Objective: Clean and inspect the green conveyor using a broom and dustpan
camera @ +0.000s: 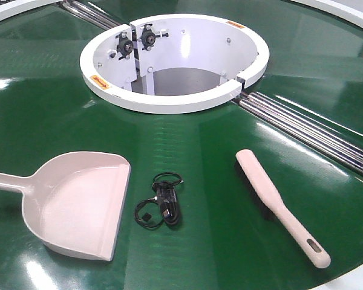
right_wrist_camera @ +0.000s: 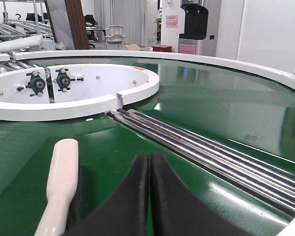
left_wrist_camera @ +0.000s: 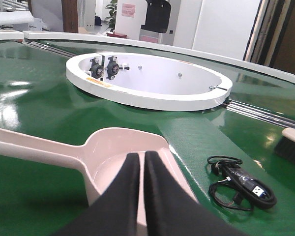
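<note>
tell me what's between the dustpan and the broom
A coiled black USB cable, on the green conveyor between dustpan and broom; the front view shows it.

Front high, downward; wrists low, forward; all share green conveyor (camera: 230, 199).

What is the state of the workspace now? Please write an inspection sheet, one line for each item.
Surface: glossy green belt, white ring and steel rails; no dirt seen.
Job's things: dustpan left, broom right, both flat on the belt.
Clutter: nothing seen besides the cable.
Hands: left hand and right hand both shut, empty.
Cables: one black cable, coiled, between dustpan and broom.
Surroundings: white walls, a chair far behind.
</note>
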Controlling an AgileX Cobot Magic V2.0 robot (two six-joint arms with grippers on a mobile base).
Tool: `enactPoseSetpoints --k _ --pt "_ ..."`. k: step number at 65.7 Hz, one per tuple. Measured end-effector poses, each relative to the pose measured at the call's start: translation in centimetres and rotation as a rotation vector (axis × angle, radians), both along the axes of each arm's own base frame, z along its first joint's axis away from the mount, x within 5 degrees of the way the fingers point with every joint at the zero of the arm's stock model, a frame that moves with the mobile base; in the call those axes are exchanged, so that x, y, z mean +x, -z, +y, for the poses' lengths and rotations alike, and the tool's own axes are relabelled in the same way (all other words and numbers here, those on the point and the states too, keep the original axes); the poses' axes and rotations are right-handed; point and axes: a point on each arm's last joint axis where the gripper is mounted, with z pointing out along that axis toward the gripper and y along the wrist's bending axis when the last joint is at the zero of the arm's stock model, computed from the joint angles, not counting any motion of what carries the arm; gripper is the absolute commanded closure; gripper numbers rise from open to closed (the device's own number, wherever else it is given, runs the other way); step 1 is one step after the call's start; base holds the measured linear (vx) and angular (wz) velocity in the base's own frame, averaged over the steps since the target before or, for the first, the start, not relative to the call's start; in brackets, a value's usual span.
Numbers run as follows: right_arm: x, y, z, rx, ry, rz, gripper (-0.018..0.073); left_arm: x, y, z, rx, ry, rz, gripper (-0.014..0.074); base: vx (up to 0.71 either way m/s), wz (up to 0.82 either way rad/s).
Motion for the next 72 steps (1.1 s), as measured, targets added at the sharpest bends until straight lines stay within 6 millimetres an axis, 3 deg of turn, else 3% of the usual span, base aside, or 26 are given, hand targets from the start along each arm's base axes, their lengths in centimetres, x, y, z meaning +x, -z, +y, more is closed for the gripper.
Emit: enactPoseSetpoints --k 72 --pt "0.00 0.00 0.00 0.000 0.000 0.000 0.0569 0.00 0.00 0.00 0.000 0.000 0.000 0.0602 0.00 0.00"
